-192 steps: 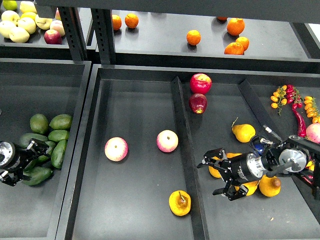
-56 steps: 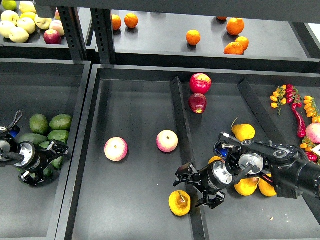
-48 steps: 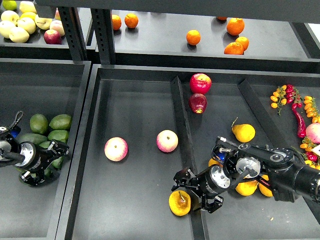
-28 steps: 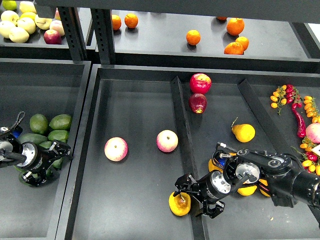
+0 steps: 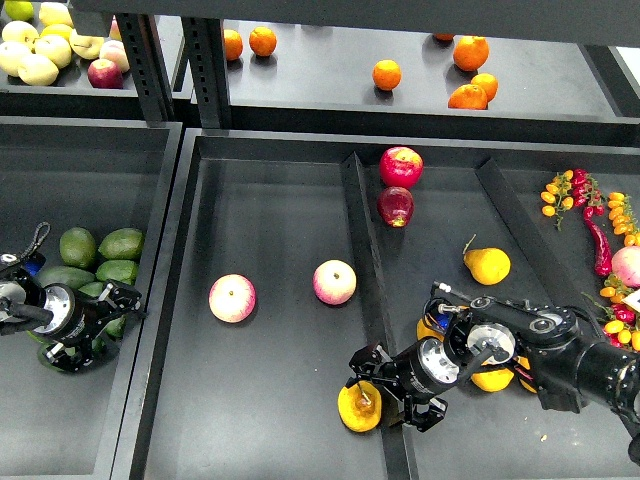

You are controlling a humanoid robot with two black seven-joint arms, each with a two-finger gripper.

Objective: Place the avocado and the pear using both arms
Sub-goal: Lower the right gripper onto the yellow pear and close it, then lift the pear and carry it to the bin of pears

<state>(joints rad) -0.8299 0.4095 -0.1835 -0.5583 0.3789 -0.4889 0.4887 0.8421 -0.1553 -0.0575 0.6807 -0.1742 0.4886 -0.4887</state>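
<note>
The pear (image 5: pixel 358 407), golden with a brown blotch, lies in the middle compartment against the divider (image 5: pixel 366 270). My right gripper (image 5: pixel 386 391) is open at the pear's right side, straddling the divider, one finger above the pear and one lower right. The pear touches or nearly touches the fingers. My left gripper (image 5: pixel 104 324) is open over the pile of dark green avocados (image 5: pixel 118 271) in the left bin, its fingers spread around one avocado (image 5: pixel 113 324) that is mostly hidden.
Two pink-and-yellow apples (image 5: pixel 232 298) (image 5: pixel 334 282) lie in the middle compartment. Two red apples (image 5: pixel 400 167) sit at the back. More pears (image 5: pixel 487 265) lie beside my right arm. Chilli and small tomatoes (image 5: pixel 598 225) are at the far right. Oranges (image 5: pixel 387 74) sit on the upper shelf.
My right gripper has moved down and left across the divider to the pear's side. The pear has stayed put. My left gripper has moved right over the avocados.
</note>
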